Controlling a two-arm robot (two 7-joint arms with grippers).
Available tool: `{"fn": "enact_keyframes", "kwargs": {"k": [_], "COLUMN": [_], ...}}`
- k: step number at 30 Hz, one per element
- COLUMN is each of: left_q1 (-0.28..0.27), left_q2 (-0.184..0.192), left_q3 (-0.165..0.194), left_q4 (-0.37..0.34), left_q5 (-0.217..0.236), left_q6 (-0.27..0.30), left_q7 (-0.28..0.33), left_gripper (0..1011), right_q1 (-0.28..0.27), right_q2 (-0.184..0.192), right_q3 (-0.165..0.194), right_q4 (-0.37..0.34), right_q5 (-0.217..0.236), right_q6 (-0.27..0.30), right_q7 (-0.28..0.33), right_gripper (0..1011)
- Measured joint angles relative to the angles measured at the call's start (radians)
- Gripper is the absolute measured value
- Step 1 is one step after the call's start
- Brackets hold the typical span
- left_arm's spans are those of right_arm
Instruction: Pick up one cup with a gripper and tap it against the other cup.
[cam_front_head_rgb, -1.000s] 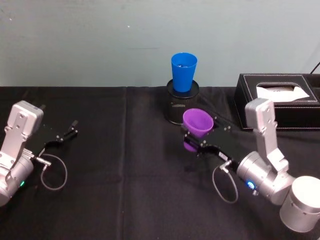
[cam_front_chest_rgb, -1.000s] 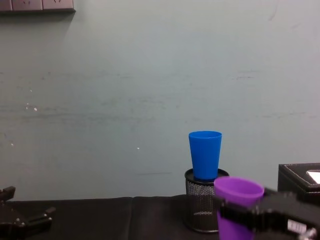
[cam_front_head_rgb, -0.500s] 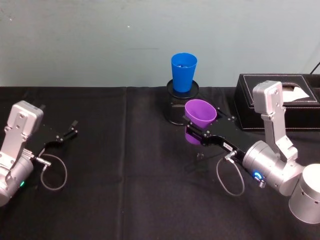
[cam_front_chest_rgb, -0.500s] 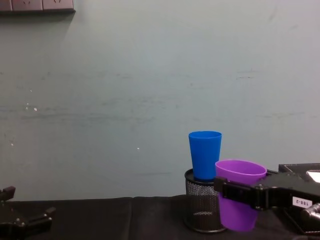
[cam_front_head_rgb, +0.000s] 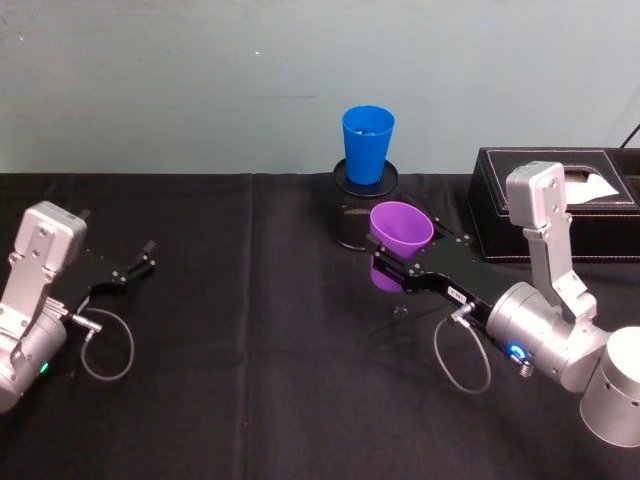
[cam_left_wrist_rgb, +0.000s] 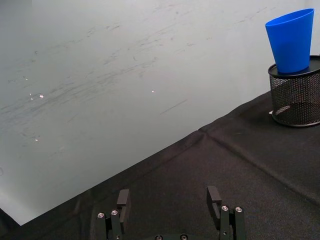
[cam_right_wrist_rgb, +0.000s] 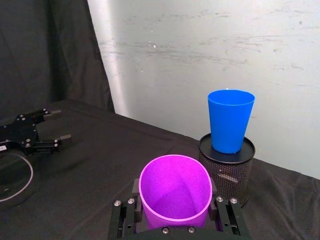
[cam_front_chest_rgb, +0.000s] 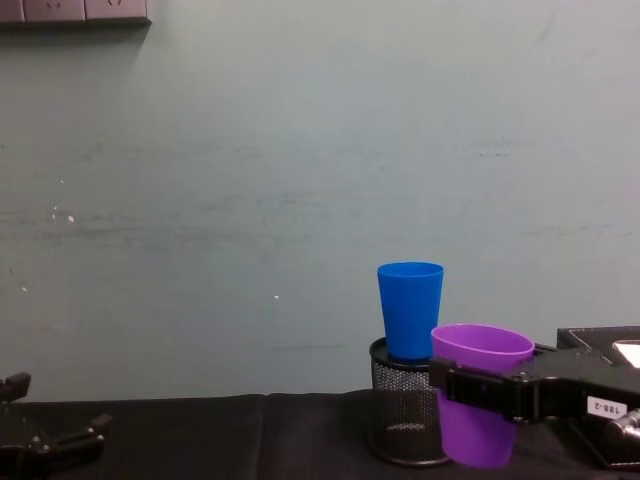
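While clamped, purple cup (cam_front_head_rgb: 400, 232) clears blue cup (cam_front_head_rgb: 367, 143) (nearby).

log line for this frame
right end effector: shut on purple cup, held in front of mesh pen holder | blue cup: atop holder, apart from purple cup | left end effector: open, parked left

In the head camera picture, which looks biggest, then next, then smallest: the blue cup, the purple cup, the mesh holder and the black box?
1. black box
2. mesh holder
3. blue cup and purple cup: about alike; the purple one is nearer the camera, so I won't rank them.
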Motion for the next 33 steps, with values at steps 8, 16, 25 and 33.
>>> {"fn": "enact_keyframes", "kwargs": {"k": [8,16,25,33], "left_q1": [0.000,0.000,0.000,0.000], "left_q2": [0.000,0.000,0.000,0.000], "left_q3": [0.000,0.000,0.000,0.000], "left_q4": [0.000,0.000,0.000,0.000], "left_q5": [0.000,0.000,0.000,0.000], "left_q6": [0.000,0.000,0.000,0.000], "left_q7": [0.000,0.000,0.000,0.000], "left_gripper": [1000,1000,1000,1000], "right_q1": [0.000,0.001,0.001,0.001], "right_q2": [-0.001,-0.001,-0.001,-0.001], "right_q3": [0.000,0.000,0.000,0.000], "right_q4": [0.000,-0.001,-0.001,-0.001], "right_q5": [0.000,-0.001,-0.001,-0.002], "right_q6": [0.000,0.001,0.001,0.001], "right_q7": [0.000,0.000,0.000,-0.001], "right_gripper": [718,718,718,718]}}
